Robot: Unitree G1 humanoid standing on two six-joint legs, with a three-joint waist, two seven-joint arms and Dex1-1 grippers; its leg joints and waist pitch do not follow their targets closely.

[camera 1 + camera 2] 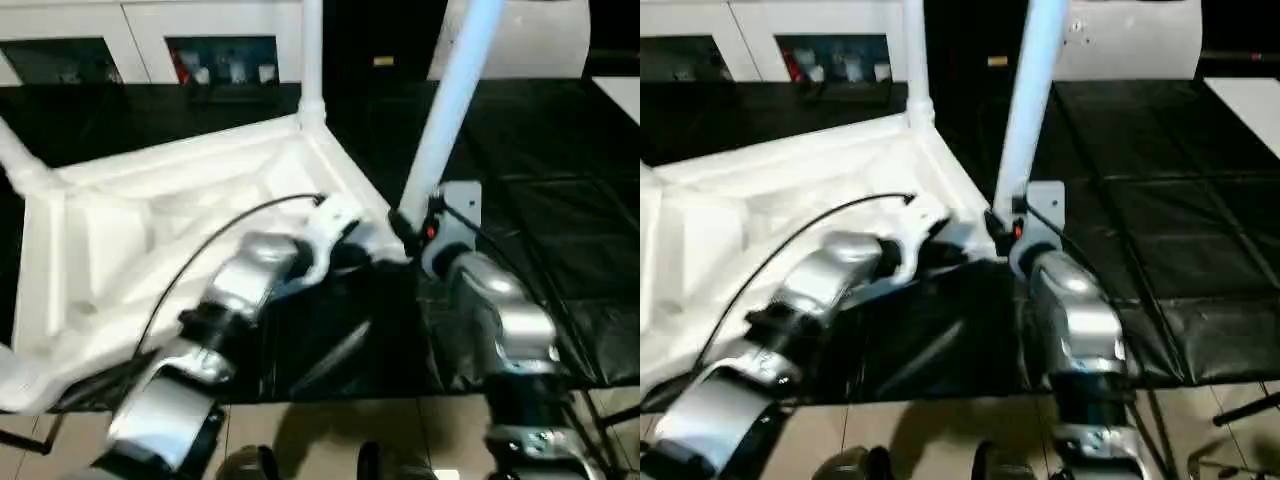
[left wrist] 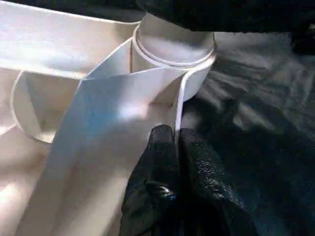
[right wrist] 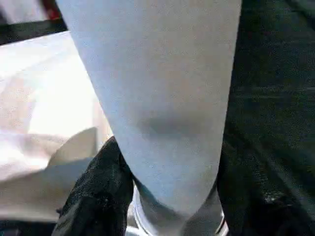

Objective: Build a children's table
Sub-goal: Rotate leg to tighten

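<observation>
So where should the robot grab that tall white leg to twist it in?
Probably low on the leg, just above its corner socket, one finger on each side. It stands upright and round, and the right end effector already grips there while the left end effector pinches the tabletop's rim.

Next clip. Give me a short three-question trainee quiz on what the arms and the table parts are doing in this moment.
1. True or false: the tabletop lies with its ribbed underside up.
2. What does the right claw grip? A) a table edge B) a leg near its base C) a cable
3. Fill in: the left claw is pinched on a thin ____ of the tabletop beside the corner socket.

Key:
1. True.
2. B; its black fingers sit either side of the leg standing in the near corner socket.
3. Wall (rib); its fingers are closed on that edge.
</observation>
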